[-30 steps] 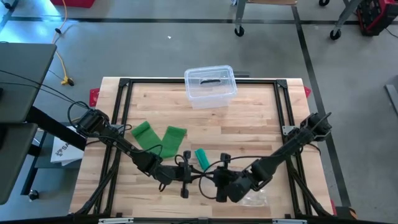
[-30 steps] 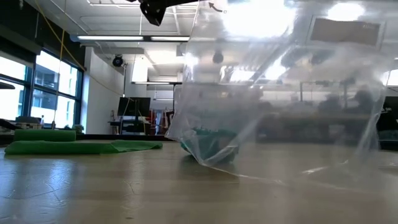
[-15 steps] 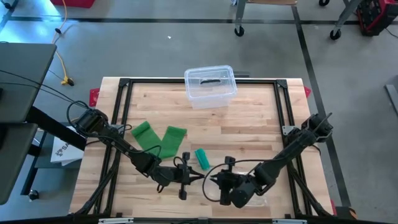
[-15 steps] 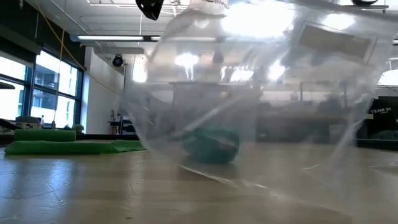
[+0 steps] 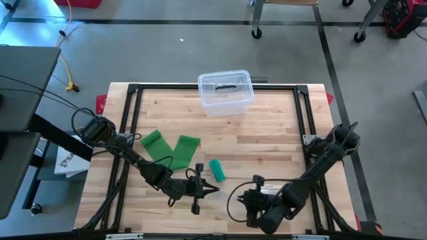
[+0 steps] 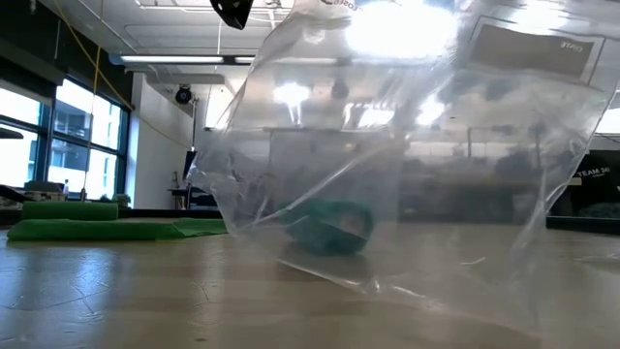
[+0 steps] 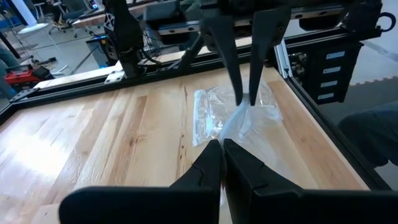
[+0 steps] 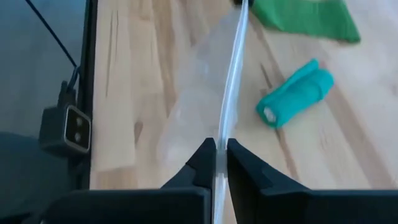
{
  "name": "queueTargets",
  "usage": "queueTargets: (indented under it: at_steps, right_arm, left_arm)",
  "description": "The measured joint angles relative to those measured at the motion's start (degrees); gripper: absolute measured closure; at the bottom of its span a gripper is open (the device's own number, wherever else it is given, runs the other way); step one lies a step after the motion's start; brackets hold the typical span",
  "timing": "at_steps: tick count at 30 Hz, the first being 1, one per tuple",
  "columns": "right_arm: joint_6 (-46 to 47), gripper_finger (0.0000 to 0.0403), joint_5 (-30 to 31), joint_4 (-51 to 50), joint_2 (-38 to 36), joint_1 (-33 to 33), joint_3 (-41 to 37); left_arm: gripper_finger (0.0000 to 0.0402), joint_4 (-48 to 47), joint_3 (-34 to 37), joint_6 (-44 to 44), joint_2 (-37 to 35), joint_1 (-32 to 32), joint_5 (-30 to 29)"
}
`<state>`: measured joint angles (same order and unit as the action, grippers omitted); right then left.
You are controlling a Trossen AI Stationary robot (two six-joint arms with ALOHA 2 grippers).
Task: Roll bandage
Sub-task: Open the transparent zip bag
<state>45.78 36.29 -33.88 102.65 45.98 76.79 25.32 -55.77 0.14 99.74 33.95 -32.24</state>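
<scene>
Table (image 5: 267,143): wooden top, black frame rail at each edge; centre and right of the high view open. Clear lidded tub (image 5: 225,92) at top-centre edge. Grey floor around.

Teal rolled bandage (image 5: 217,169) lower centre; green bandages (image 5: 170,148) left of it.

Right gripper (image 8: 217,163): lower right, jaws pinched on clear plastic bag (image 8: 231,74).

Left gripper (image 7: 221,163): lower centre, jaws closed, touching the bag.
</scene>
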Motion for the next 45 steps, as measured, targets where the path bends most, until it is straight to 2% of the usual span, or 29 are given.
queueTargets:
  at_steps: [7, 15, 17, 22, 25, 30, 35, 45]
  right_arm:
    - [6.7, 0.0386, -0.3, -4.0, 0.0, 2.9, 0.0]
    - [8.8, 0.0381, 0.0, -4.7, -1.0, 3.0, 0.0]
    - [8.7, 0.0364, 0.9, -4.6, -1.9, 2.8, 0.0]
    - [7.8, 0.0302, 8.6, -1.9, -3.2, 1.6, 0.0]
    - [6.8, 0.0282, 9.1, -0.5, -3.1, -0.1, 0.0]
    - [2.9, 0.0278, 5.5, 1.3, -2.0, -2.8, 0.0]
    - [1.9, 0.0277, 5.0, 2.0, -1.2, -4.2, 0.0]
    - [0.7, 0.0277, 5.3, 0.4, -3.2, -2.2, 0.0]
  left_arm:
    - [0.0401, 0.2, 0.0, 0.0, 0.0, 0.0, 0.0]
    - [0.0401, 1.0, 0.0, 0.1, -0.1, 0.0, 1.3]
    - [0.0401, 1.2, -0.1, 0.1, -0.1, 0.0, 1.7]
    - [0.0401, 1.2, -0.1, 0.1, -0.1, -0.1, 3.2]
    - [0.0401, 1.1, -0.1, 0.1, -0.1, -0.3, 3.9]
    - [0.0401, 1.1, -0.1, 0.5, -0.1, -0.3, 4.0]
    - [0.0401, 1.2, -0.1, 0.5, -0.1, -0.3, 4.2]
    - [0.0401, 1.5, -0.1, 1.6, -0.1, -0.3, 5.2]
